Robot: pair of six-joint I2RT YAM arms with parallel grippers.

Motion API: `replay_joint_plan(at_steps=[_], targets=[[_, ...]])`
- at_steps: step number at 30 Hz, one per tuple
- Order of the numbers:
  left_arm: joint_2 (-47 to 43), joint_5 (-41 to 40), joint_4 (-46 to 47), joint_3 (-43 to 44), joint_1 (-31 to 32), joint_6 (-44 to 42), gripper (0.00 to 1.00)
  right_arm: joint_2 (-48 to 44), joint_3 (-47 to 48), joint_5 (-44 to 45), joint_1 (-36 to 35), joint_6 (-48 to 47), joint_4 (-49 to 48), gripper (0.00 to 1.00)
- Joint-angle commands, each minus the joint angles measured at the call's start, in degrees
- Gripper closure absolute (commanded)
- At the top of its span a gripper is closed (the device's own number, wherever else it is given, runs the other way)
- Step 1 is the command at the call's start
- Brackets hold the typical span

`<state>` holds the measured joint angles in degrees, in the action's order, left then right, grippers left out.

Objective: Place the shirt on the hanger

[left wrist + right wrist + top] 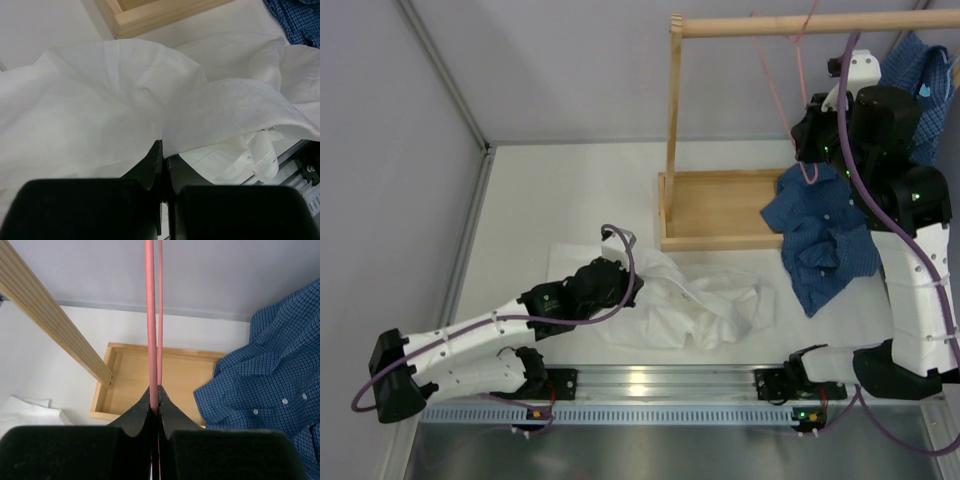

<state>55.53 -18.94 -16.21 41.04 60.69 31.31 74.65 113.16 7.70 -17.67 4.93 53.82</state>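
Shirt (690,300) lies crumpled on table (540,195), left claw (164,154) pinching its edge; right claw (155,392) clamps hanger (150,315) wire.

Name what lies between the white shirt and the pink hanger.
In the top view, the rack's wooden tray lies between the white shirt and the pink hanger, with the blue checked shirt draped at its right edge.

Bright even light, faint shadows, near foreground blurred.
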Motion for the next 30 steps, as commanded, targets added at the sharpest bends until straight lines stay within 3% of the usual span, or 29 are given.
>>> replay_joint_plan(at_steps=[1, 6, 8, 10, 13, 16, 23, 30], targets=[[-1.4, -2.9, 2.8, -0.8, 0.0, 2.3, 1.00, -1.6, 2.3, -1.9, 1.2, -0.3, -5.0, 1.00], [-2.0, -5.5, 2.8, 0.4, 0.0, 3.7, 1.00, -6.6, -4.3, -7.2, 1.1, 0.7, -1.0, 1.00], [-1.8, -7.8, 2.2, 1.2, 0.0, 4.1, 1.00, -12.6, -10.1, -15.5, 1.1, 0.6, 0.8, 1.00], [-1.0, -10.7, 0.9, 2.9, -0.2, 4.9, 1.00, -20.4, -21.4, -27.6, 1.2, 0.6, -0.7, 1.00], [2.1, -8.1, 1.8, 4.9, -3.9, 3.9, 1.00, -30.8, -36.7, -41.5, 1.1, 0.5, -3.6, 1.00], [5.8, -2.2, 2.0, 8.0, -9.8, 3.3, 1.00, -38.8, -47.1, -45.5, 1.0, 1.8, -4.9, 1.00], [14.1, 7.3, 2.0, 13.1, -23.0, 6.3, 1.00, -47.7, -53.5, -38.9, -5.3, 3.0, 0.4, 1.00], [18.9, 11.5, 2.1, 17.3, -26.7, 7.4, 1.00, -50.8, -58.3, -35.5, -9.8, 5.8, 3.5, 1.00]])
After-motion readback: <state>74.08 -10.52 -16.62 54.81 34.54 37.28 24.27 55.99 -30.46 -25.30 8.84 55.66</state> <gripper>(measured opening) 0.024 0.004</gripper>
